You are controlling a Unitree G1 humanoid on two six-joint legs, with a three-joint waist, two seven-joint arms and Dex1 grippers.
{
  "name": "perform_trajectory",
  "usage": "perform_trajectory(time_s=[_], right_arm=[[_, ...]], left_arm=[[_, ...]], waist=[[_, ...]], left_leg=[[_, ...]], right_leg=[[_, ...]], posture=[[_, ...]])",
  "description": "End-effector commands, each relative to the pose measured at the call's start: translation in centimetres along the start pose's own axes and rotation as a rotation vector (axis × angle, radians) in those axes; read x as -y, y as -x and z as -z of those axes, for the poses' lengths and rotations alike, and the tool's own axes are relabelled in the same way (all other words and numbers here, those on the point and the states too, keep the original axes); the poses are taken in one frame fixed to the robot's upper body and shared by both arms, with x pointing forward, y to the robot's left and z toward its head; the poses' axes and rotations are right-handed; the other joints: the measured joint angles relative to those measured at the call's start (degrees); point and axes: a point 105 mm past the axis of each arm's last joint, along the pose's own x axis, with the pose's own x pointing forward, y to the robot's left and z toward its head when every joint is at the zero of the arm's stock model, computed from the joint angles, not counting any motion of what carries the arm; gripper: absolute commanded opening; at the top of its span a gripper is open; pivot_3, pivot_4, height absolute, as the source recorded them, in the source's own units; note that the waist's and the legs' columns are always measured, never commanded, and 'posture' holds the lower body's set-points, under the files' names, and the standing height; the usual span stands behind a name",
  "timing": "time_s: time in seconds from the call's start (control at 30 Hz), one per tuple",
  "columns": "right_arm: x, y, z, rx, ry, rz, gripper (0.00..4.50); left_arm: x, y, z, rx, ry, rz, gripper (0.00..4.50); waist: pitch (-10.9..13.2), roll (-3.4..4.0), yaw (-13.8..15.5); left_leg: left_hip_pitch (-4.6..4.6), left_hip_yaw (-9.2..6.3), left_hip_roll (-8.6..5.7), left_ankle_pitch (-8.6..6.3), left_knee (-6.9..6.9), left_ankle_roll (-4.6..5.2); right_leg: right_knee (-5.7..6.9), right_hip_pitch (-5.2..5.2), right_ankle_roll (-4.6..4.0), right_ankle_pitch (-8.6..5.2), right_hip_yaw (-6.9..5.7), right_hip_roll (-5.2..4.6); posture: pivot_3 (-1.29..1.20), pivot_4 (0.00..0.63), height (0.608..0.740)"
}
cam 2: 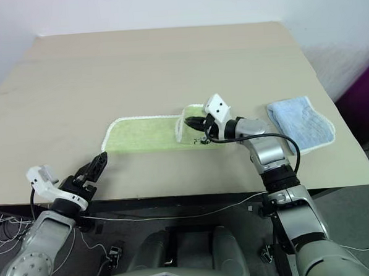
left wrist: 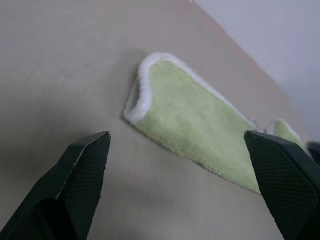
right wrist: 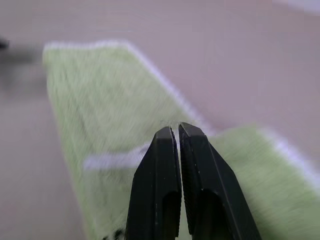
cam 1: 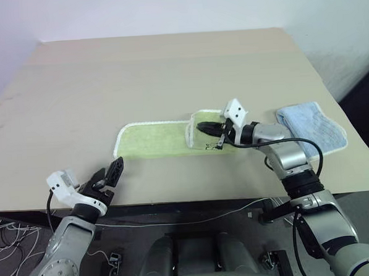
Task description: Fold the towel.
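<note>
Right gripper [cam 1: 207, 127]: black fingers pressed together, holding nothing, just above the right end of the towel [cam 1: 157, 139], which lies folded back over the flat part. It sits over the desk's near-right area, well inside every edge.

Left gripper [cam 1: 114, 169]: fingers spread wide, holding nothing, poised over bare desk close to the near edge, left of the towel's left end and apart from it.

Towel: long light-green terry strip with white corded edging, lying lengthwise across the near half of the desk [cam 1: 168, 71], roughly midway between the left and right edges. Left end rounded and flat; right end folded over to the left. A small dark printed mark shows near the folded end.

Open room: wide bare surface toward the far edge and the left edge; a narrower bare band between towel and near edge.

Pale-blue cloth [cam 1: 312, 126]: folded, near the right edge, apart from the towel.

View differences: the left wrist view shows the towel's rounded end [left wrist: 150, 85] with its edging slightly rolled. The right wrist view shows the closed fingertips [right wrist: 167, 137] over green pile crossed by a white cord line.
</note>
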Motion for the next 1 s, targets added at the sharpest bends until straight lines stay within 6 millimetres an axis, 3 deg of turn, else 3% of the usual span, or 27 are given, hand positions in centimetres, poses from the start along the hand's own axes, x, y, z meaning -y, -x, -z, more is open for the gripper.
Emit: perform_trajectory(time_s=[0.03, 0.3, 0.5, 0.8, 0.9, 1.0], right_arm=[[0.7, 0.2, -3.0, 0.081, 0.051, 0.011, 0.22], [0.6, 0.3, -3.4, 0.096, 0.052, 0.015, 0.22], [0.6, 0.9, -3.3, 0.096, 0.047, 0.049, 0.22], [0.6, 1.7, -3.2, 0.092, 0.040, 0.088, 0.22], [0.5, 1.8, -3.3, 0.096, 0.040, 0.091, 0.17], [0.3, 1.8, -3.3, 0.098, 0.039, 0.094, 0.17]], left_arm=[[0.9, -0.1, -0.2, 0.008, 0.086, -0.002, 4.50], [2.4, -3.3, 1.1, -0.080, 0.227, 0.018, 4.50], [1.4, -5.6, 0.9, -0.074, 0.333, -0.067, 4.50], [0.3, -6.9, 0.5, -0.065, 0.385, -0.114, 4.50], [0.4, -7.2, 0.3, -0.062, 0.387, -0.102, 3.87], [0.7, -7.5, 0.0, -0.045, 0.397, -0.081, 2.85]], waist=[[0.00, 0.00, -0.01], [0.00, 0.00, 0.04], [-0.02, 0.02, 0.27], [-0.10, 0.15, 0.52], [-0.10, 0.15, 0.58], [-0.10, 0.15, 0.65]], left_leg=[[0.00, 0.00, 0.00, 0.00, 0.00, 0.00], [-0.01, 0.01, -0.03, 0.01, 0.02, -0.01], [0.00, 0.00, -0.05, 0.03, 0.04, -0.04], [0.23, -0.01, -0.06, 0.03, 0.02, -0.05], [0.31, -0.01, -0.06, 0.04, 0.00, -0.05], [0.31, 0.00, -0.07, 0.03, 0.01, -0.05]], right_leg=[[0.00, 0.00, -0.01, 0.00, 0.00, 0.01], [0.01, 0.00, 0.00, 0.00, -0.03, 0.06], [0.02, 0.02, 0.00, 0.00, -0.07, 0.07], [0.03, 0.25, 0.00, 0.00, -0.08, 0.09], [0.02, 0.33, 0.00, 0.00, -0.09, 0.10], [0.02, 0.33, 0.00, 0.00, -0.08, 0.10]], posture=[[0.00, 0.150, 0.740], [0.00, 0.150, 0.740], [0.00, 0.150, 0.740], [0.00, 0.150, 0.740], [0.00, 0.150, 0.740], [0.00, 0.150, 0.740]])
